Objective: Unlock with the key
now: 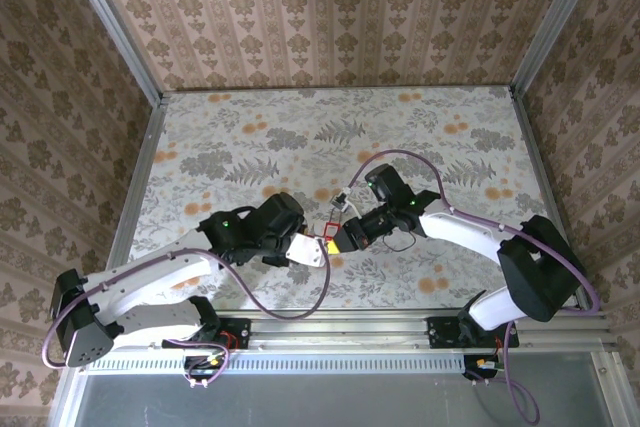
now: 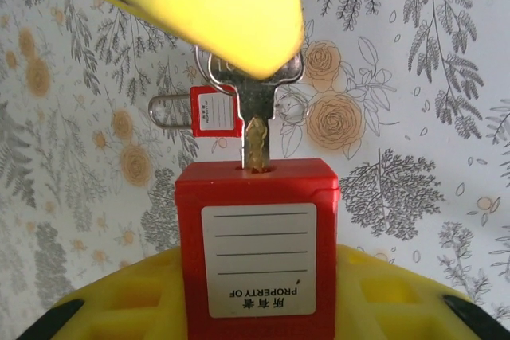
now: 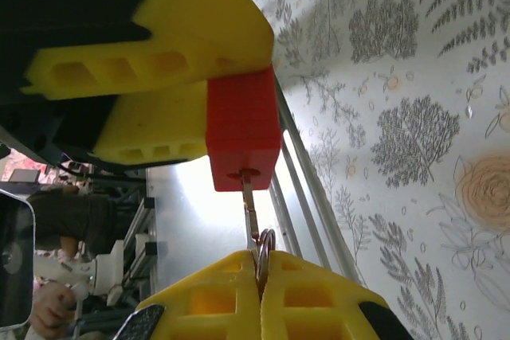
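Observation:
A red padlock [image 2: 256, 252] with a white label stands between the yellow fingers [image 2: 398, 302] of my left gripper [image 2: 256, 312], which is shut on its body. The thin brownish key [image 2: 256, 137] has its blade in the keyhole on the padlock's end face. My right gripper [image 3: 260, 280] is shut on the key's head and its ring [image 3: 266, 246], and the key's blade [image 3: 249, 201] runs straight into the padlock [image 3: 243, 129]. In the top view the left gripper [image 1: 312, 250] and the right gripper [image 1: 340, 239] meet at the table's near middle, above the surface.
A second small red padlock [image 2: 215, 111] with a wire shackle lies on the floral table [image 2: 414, 117] just beyond the held one. The table's metal edge rail [image 3: 307, 189] runs along its near side, well away from the grippers. Patterned walls enclose the table [image 1: 330, 137] on three sides.

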### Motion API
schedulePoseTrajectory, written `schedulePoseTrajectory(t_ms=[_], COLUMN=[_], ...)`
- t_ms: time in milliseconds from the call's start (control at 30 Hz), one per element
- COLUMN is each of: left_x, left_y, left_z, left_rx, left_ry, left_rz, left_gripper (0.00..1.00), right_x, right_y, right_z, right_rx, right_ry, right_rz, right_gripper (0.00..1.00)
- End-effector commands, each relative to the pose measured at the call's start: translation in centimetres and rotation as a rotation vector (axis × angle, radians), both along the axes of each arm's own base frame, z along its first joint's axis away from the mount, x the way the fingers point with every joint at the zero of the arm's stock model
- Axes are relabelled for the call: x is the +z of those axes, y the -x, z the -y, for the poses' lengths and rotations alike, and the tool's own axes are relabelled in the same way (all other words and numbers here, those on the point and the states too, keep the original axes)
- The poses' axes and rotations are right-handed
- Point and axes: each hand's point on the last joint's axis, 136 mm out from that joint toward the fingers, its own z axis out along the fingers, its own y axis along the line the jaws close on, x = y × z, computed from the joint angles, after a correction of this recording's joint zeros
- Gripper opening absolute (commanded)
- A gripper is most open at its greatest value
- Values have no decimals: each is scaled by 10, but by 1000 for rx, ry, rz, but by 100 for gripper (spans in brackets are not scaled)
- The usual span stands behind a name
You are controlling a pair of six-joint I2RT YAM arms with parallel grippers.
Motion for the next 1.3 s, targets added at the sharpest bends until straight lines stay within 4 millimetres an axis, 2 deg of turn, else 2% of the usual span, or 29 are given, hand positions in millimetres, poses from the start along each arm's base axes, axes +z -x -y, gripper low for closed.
schedulePoseTrajectory(t_ms=[0, 100, 200, 300, 433, 500, 600, 700, 833, 967, 1100, 1200, 1267], left_x=[55, 57, 51, 46, 42, 55, 74, 82, 90, 94, 91, 104, 114], left_y=[8, 5, 9, 16, 25, 23, 27, 28, 34, 27, 30, 32, 32], left_z=[51, 53, 54, 58, 64, 67, 69, 70, 72, 70, 77, 80, 79], left_rx=[-75, -63, -84, -116, -184, -154, -156, -139, -144, -111, -134, -146, -144], left_ry=[347, 384, 367, 335, 295, 357, 472, 531, 624, 687, 686, 733, 763], left_rz=[-14, 13, 24, 26, 71, 50, 23, 7, -14, 80, 163, 160, 168], left_gripper=[0, 0, 0, 0, 0, 0, 0, 0, 0, 0, 0, 0, 0], right_x=[28, 37, 43, 41, 32, 26, 37, 42, 58, 64, 89, 79, 79], right_y=[-18, -17, -16, -16, -6, -5, -11, -15, -14, -26, -28, -28, -26], right_z=[-13, -18, -19, -19, -32, -38, -47, -51, -60, -66, -75, -71, -70], right_rx=[-27, -31, -33, -33, 1, -13, -67, -114, -137, -215, -224, -252, -255], right_ry=[-59, -105, -103, -47, 19, 54, -21, -34, -89, -113, -198, -109, -133], right_rz=[126, 51, 31, 36, 13, 31, 20, 52, 68, -35, -85, -75, -95], right_gripper=[0, 0, 0, 0, 0, 0, 0, 0, 0, 0, 0, 0, 0])
